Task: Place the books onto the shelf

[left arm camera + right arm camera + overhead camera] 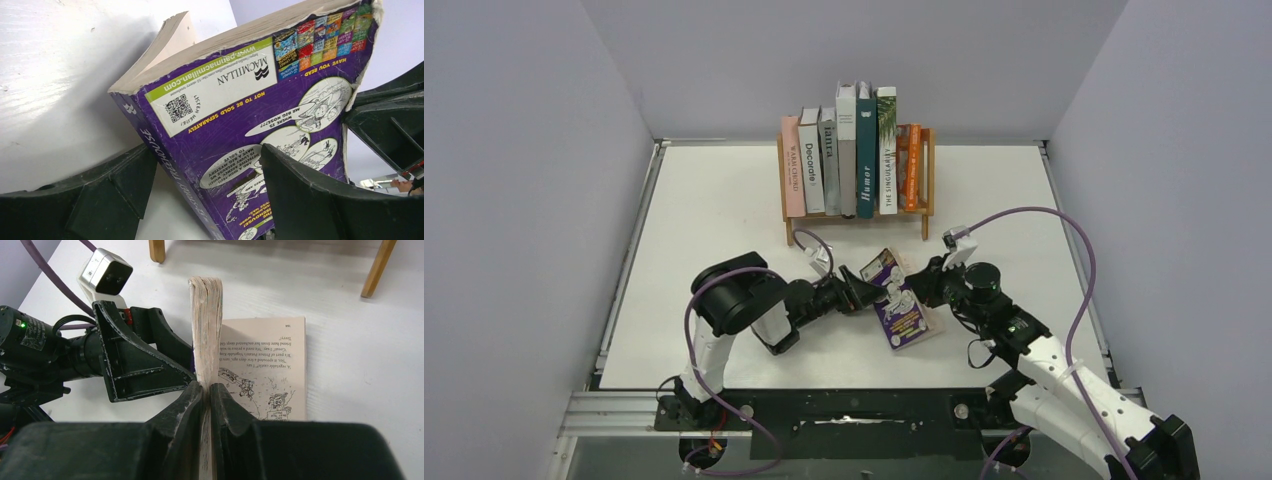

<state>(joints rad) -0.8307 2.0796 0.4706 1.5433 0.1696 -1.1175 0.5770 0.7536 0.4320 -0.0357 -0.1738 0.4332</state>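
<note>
White tabletop (pixel 724 220) between grey walls, with one book not yet put away. The purple paperback (pixel 897 310) lies low and centre in the overhead view. It is partly open, with a block of pages standing up and a printed leaf flat on the surface.

The right gripper (pixel 206 390) is clenched on the near edge of that upright block. The left gripper (pixel 206 152) is released, its fingers spread wide on either side of the spine corner. Whether either pad touches the cover I cannot tell.

The task looks nearly done: this last book has to be closed, lifted and stood up.

At top centre of the frame the shelf (pixel 929 190) holds seven books upright in a row. From the left they are:
- the pink book (pixel 792 170)
- the "Decorate" book (pixel 810 160)
- a grey book (pixel 829 160)
- a taller pale grey book (pixel 847 140)
- the dark teal "Humor" book (pixel 865 160)
- the palm-leaf book (pixel 886 150)
- the thin orange book (pixel 910 165)

Little free room shows beside the orange one, so I judge the fit will be tight.
</note>
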